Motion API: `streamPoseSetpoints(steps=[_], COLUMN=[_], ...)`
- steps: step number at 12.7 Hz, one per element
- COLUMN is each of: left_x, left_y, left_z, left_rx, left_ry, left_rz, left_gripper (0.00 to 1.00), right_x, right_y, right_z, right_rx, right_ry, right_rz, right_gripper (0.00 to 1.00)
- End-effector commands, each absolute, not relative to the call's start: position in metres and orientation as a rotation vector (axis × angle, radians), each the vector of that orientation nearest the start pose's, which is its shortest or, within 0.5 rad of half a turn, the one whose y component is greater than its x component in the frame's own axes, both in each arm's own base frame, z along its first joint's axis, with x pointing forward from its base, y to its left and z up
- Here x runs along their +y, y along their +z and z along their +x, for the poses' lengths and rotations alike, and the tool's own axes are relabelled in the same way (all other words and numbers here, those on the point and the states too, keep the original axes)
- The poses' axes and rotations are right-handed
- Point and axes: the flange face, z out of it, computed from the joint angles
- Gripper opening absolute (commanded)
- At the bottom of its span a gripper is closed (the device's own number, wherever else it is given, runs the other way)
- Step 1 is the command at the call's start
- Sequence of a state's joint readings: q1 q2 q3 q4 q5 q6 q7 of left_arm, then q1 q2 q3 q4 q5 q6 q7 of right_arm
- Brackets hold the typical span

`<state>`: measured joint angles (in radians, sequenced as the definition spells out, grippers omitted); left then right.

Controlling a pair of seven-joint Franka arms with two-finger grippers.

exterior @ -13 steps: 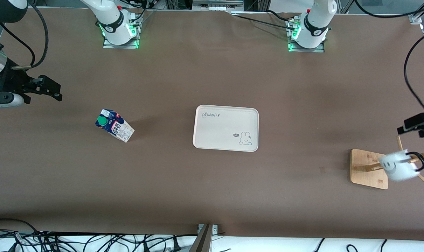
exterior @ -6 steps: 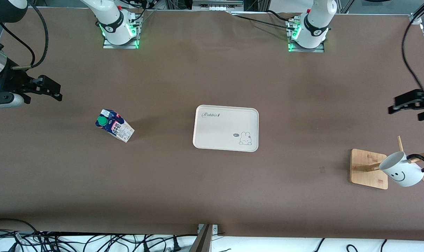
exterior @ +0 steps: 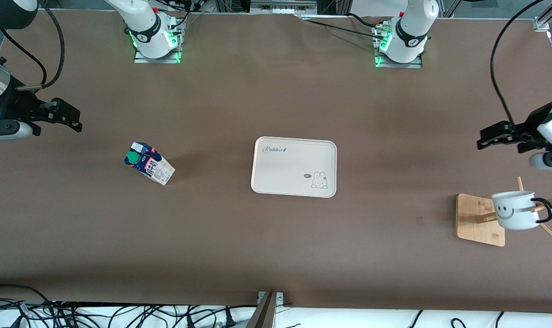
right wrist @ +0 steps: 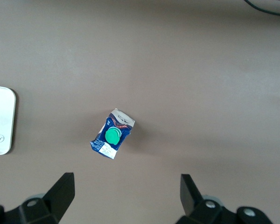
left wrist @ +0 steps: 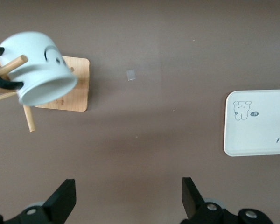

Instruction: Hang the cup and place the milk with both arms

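One cup (exterior: 513, 210) hanging by its handle on a wooden rack (exterior: 479, 219), apparently tilted, left claw (exterior: 490, 136) spread above the worktop (exterior: 276, 246) near the rack, one milk (exterior: 149, 162) standing toward the right arm's end from one tray (exterior: 294, 166), right claw (exterior: 70, 119) spread near it, empty.

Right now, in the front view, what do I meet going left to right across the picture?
Right gripper → milk → tray → rack → cup. The left gripper sits above the rack and overlaps its span, so I leave it out of the order.
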<state>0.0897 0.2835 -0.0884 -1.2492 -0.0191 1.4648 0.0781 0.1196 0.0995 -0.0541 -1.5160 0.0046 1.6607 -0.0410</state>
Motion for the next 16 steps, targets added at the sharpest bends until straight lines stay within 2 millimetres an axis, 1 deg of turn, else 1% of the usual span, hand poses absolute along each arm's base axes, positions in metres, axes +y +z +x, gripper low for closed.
streamPoseSetpoints(steps=[1, 2, 3, 4, 6, 9, 10, 12, 13, 15, 16], left_x=[0.005, -0.001, -0.001, 0.001, 0.007, 0.003, 0.005, -0.002, -0.016, -0.045, -0.045], left_y=[0.610, 0.611, 0.611, 0.610, 0.610, 0.610, 0.617, 0.616, 0.614, 0.621, 0.622], left_z=[0.620, 0.620, 0.620, 0.620, 0.620, 0.617, 0.609, 0.595, 0.591, 0.584, 0.583], left_rx=[0.175, 0.191, 0.194, 0.188, 0.184, 0.193, 0.190, 0.193, 0.221, 0.288, 0.284], left_ry=[0.122, 0.120, 0.122, 0.125, 0.125, 0.127, 0.086, -0.005, -0.033, -0.082, -0.077], left_rz=[-3.170, -3.175, -3.166, -3.161, -3.163, -3.172, -3.171, -3.160, -3.151, -3.123, -3.123], left_gripper=[1.00, 1.00, 1.00, 1.00, 1.00, 1.00, 1.00, 1.00, 1.00, 1.00, 1.00], right_x=[0.043, 0.042, 0.042, 0.044, 0.045, 0.046, 0.046, 0.046, 0.046, 0.046, 0.046], right_y=[0.598, 0.597, 0.599, 0.595, 0.593, 0.592, 0.592, 0.592, 0.592, 0.592, 0.592], right_z=[0.594, 0.594, 0.597, 0.604, 0.606, 0.605, 0.605, 0.605, 0.605, 0.605, 0.605], right_rx=[-0.162, -0.160, -0.160, -0.164, -0.164, -0.171, -0.171, -0.171, -0.171, -0.171, -0.171], right_ry=[-0.082, -0.082, -0.118, -0.152, -0.157, -0.150, -0.150, -0.150, -0.150, -0.150, -0.150], right_rz=[-3.141, -3.142, -3.139, -3.136, -3.136, -3.143, -3.143, -3.143, -3.143, -3.143, -3.143], right_gripper=[1.00, 1.00, 1.00, 1.00, 1.00, 1.00, 1.00, 1.00, 1.00, 1.00, 1.00])
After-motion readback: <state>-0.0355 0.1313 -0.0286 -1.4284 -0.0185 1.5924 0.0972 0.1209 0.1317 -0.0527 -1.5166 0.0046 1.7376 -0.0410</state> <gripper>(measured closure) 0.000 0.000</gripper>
